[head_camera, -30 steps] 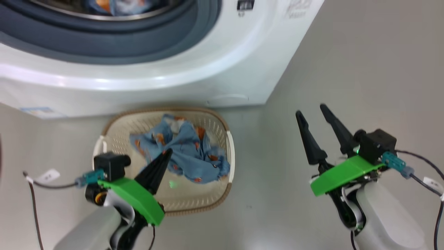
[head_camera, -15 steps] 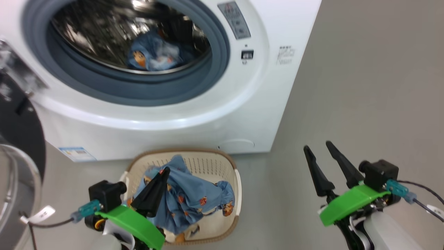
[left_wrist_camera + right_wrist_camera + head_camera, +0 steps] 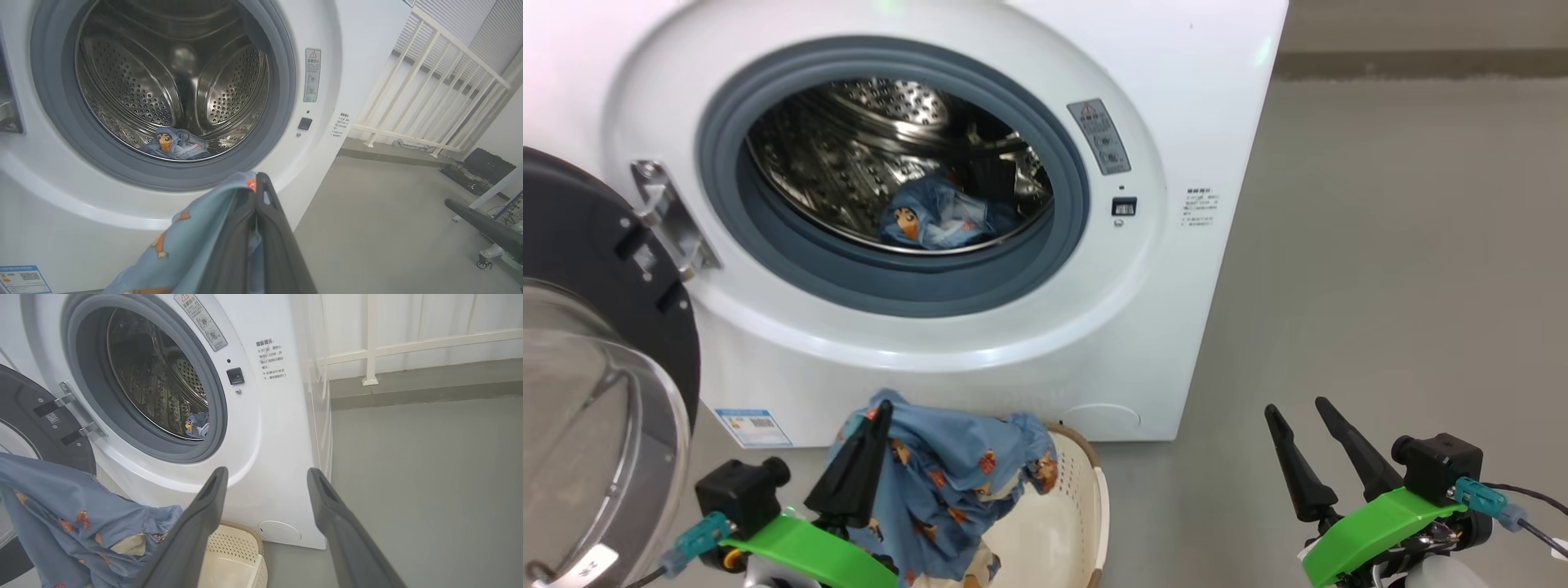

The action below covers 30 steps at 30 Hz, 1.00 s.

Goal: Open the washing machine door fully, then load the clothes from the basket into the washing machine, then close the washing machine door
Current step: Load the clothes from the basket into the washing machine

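Note:
The white washing machine [image 3: 1192,106] stands before me with its black washing machine door [image 3: 596,269] swung open to the left. One piece of the clothes [image 3: 935,220] lies in the steel drum. My left gripper [image 3: 878,412] is shut on a light blue garment [image 3: 956,490] that hangs above the cream basket [image 3: 1062,523] on the floor. In the left wrist view the garment [image 3: 188,241] drapes over the left gripper [image 3: 255,183] in front of the drum opening. Low on the right, my right gripper [image 3: 1298,412] stands open with nothing between its fingers.
Bare grey floor [image 3: 1405,245] stretches to the right of the machine. A white railing [image 3: 441,81] and dark equipment [image 3: 478,171] stand farther off on that side. A blue label sticker [image 3: 753,426] marks the machine's lower front.
The camera has tilted up from the basket to the drum opening. The left gripper has lifted the blue garment out of the basket. The right gripper stays open.

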Motion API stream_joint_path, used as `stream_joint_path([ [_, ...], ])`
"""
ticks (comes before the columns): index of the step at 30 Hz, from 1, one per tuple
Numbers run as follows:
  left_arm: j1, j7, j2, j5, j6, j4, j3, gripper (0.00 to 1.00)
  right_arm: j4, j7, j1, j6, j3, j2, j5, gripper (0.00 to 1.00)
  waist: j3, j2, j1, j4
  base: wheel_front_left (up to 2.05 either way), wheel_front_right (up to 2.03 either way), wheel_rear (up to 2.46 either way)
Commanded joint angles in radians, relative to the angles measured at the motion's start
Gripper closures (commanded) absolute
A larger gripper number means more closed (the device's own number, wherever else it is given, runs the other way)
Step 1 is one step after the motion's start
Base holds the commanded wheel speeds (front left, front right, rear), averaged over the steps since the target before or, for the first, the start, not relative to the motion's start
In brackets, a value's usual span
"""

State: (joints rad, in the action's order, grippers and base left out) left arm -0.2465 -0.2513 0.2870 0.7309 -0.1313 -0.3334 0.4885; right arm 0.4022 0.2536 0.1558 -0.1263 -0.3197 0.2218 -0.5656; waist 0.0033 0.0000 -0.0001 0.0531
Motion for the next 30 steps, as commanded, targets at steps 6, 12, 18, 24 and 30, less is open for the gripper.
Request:
stream_joint_path([
  [6, -0.022, -0.01, 0.007, -0.043, 0.001, 0.044, -0.079, 1.0, -0.03, 0.008, 0.003, -0.004, -0.018, 0.015, -0.018, 0.0, -0.018, 0.0, 0.0001, 0.004, 0.0, 0.0, 0.0],
  [12, -0.061, -0.01, 0.005, -0.056, 0.001, 0.055, -0.105, 1.0, -0.033, 0.008, 0.002, -0.004, -0.02, 0.018, -0.022, 0.0, -0.013, 0.0, 0.0001, 0.001, 0.0, 0.0, 0.0],
  [18, -0.164, -0.01, 0.017, -0.057, 0.001, 0.028, -0.11, 1.0, -0.047, 0.008, 0.01, -0.004, -0.026, 0.022, -0.043, 0.0, 0.01, 0.0, 0.0001, -0.004, 0.0, 0.0, 0.0],
  [24, -0.315, -0.01, 0.02, -0.033, 0.001, -0.081, -0.081, 1.0, -0.055, 0.008, 0.036, -0.004, -0.035, 0.026, -0.033, 0.0, 0.061, 0.0, 0.0001, -0.024, 0.0, 0.0, 0.0],
  [30, -0.472, -0.01, 0.032, -0.016, 0.001, -0.2, -0.061, 1.0, -0.091, 0.008, 0.079, -0.004, -0.041, 0.023, -0.048, 0.0, 0.132, 0.0, 0.0001, -0.064, 0.0, 0.0, 0.0],
])
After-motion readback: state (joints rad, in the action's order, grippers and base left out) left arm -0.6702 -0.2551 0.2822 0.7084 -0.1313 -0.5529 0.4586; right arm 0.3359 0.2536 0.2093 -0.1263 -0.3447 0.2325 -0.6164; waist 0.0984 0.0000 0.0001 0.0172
